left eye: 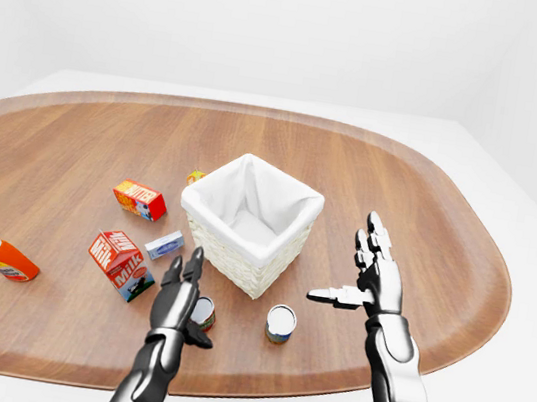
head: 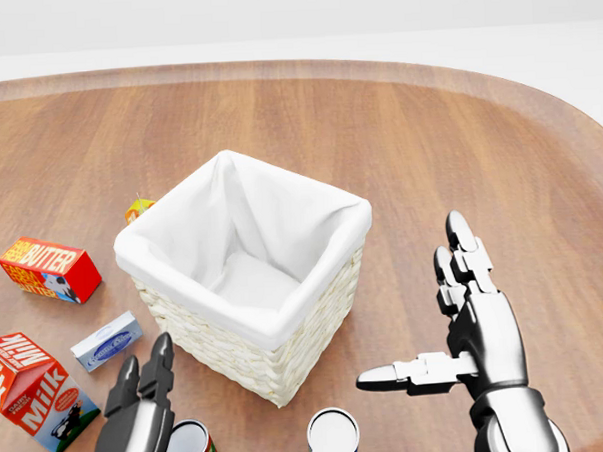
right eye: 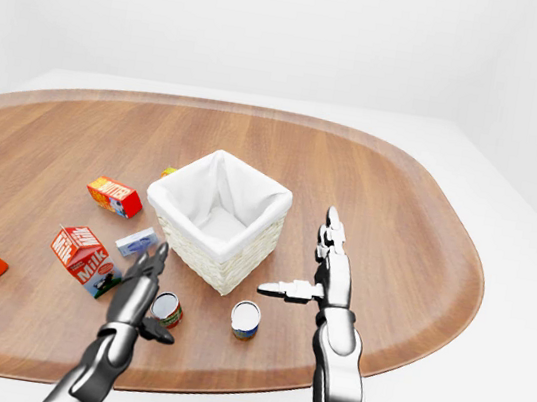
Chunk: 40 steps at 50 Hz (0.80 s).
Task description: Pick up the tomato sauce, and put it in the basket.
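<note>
- While we look down over our arms at a round wooden table (left eye: 428, 215), the tomato sauce (right eye: 167, 308), a small red-labelled can, stands upright near the table's lower edge, just beside our left hand (left eye: 177, 294) and a little below the basket (left eye: 250, 221).
- Our left hand hangs next to the can with fingers spread apart, the thumb reaching toward it; we cannot tell whether anything touches it.
- Our right hand (left eye: 371, 272) floats open and empty, to the right of the basket, fingers up and thumb pointing left.
- We judge the can rigid and fairly heavy for its size, with a smooth round wall that could slip, so we would close the fingers around its middle, on opposite sides.
- A second can (left eye: 281, 323), blue-labelled, stands near it and could be mistaken for it.
- Both eye views show the whole table, including an orange bottle (left eye: 0, 255) at far left, which the head view cuts off.
- From the head view we get the basket's white cloth lining and empty inside up close, and the milk carton (head: 33, 391), butter box (head: 50, 269) and small blue packet (head: 106, 341).
</note>
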Available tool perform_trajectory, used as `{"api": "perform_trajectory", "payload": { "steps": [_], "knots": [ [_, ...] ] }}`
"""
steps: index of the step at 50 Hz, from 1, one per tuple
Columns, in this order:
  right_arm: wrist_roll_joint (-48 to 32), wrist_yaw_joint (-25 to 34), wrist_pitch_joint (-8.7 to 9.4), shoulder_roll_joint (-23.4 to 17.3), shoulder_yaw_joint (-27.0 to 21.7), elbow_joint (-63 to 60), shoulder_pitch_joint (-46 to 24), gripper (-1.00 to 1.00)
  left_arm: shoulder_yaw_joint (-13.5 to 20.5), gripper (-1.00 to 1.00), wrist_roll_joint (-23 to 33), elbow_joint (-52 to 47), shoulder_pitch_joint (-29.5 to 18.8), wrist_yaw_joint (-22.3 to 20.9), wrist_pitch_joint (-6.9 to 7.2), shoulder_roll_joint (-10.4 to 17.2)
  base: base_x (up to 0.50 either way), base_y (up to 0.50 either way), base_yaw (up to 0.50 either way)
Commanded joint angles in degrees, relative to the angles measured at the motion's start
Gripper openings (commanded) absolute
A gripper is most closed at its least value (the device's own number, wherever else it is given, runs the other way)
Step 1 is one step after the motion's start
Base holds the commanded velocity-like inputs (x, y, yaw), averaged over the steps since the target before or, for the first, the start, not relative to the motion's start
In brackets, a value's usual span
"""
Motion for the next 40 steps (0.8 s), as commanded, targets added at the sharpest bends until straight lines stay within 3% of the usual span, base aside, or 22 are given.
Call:
{"api": "perform_trajectory", "payload": {
  "steps": [1, 17, 40],
  "knots": [
    [0.0, -0.01, 0.01, -0.01, 0.0, 0.01, 0.0, 1.0, 0.1, 1.0, -0.06, 1.78, -0.85, 0.64, 0.0, 0.1, 0.0, 0.0, 0.0],
    [-0.07, 0.13, -0.44, -0.03, -0.02, 0.38, 0.15, 1.0, 0.14, 1.0, -0.3, -1.28, 0.39, -1.09, 0.0, -0.06, 0.0, 0.0, 0.0],
    [-0.12, 0.1, -0.13, -0.01, 0.04, 0.05, 0.2, 1.0, 0.01, 1.0, 0.21, 2.91, -0.78, 1.14, 0.0, 0.28, 0.0, 0.0, 0.0]
  ]
}}
